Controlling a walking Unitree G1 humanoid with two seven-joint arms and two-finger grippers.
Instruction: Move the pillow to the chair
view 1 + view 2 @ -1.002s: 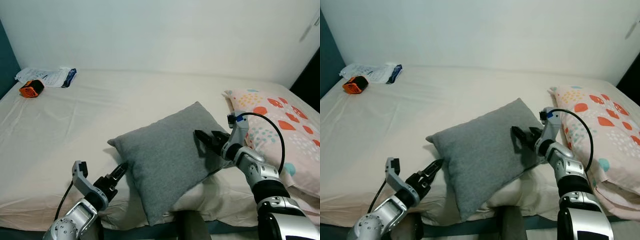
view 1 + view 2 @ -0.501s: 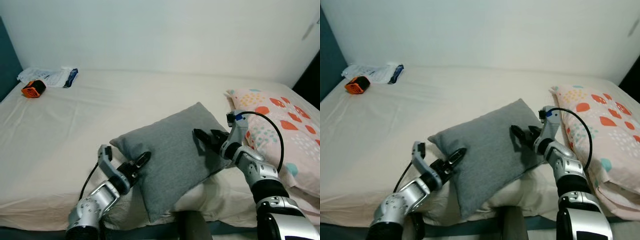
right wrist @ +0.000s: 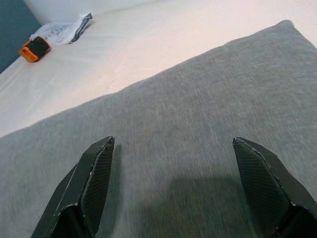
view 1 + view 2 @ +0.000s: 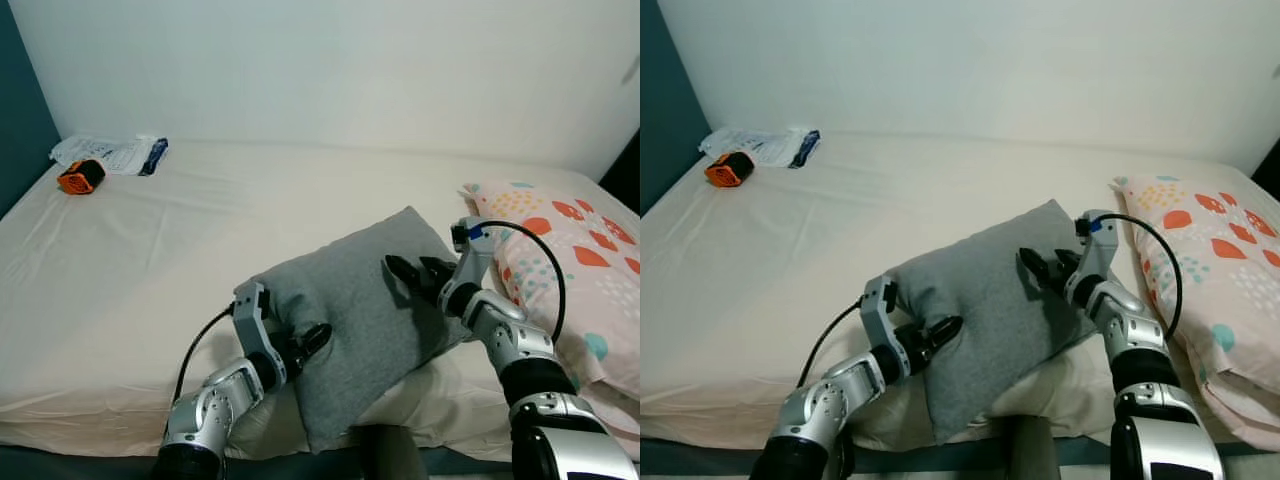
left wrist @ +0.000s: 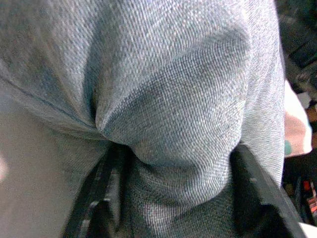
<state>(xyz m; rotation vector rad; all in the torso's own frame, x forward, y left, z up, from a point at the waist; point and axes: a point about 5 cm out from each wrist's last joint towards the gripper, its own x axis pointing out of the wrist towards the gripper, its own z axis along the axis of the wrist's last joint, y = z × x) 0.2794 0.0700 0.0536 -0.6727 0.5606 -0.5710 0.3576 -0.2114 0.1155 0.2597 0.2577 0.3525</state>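
At the near edge of the bed (image 4: 150, 250), the left gripper (image 4: 300, 345) has its fingers spread around a bunched fold of the grey pillow (image 4: 370, 300), pressing in but not yet closed. Further in, the right gripper (image 4: 412, 275) hovers wide open over the pillow's top, holding nothing. The pillow lies on the bed, unlifted; gripping, carrying and reaching the chair all remain.
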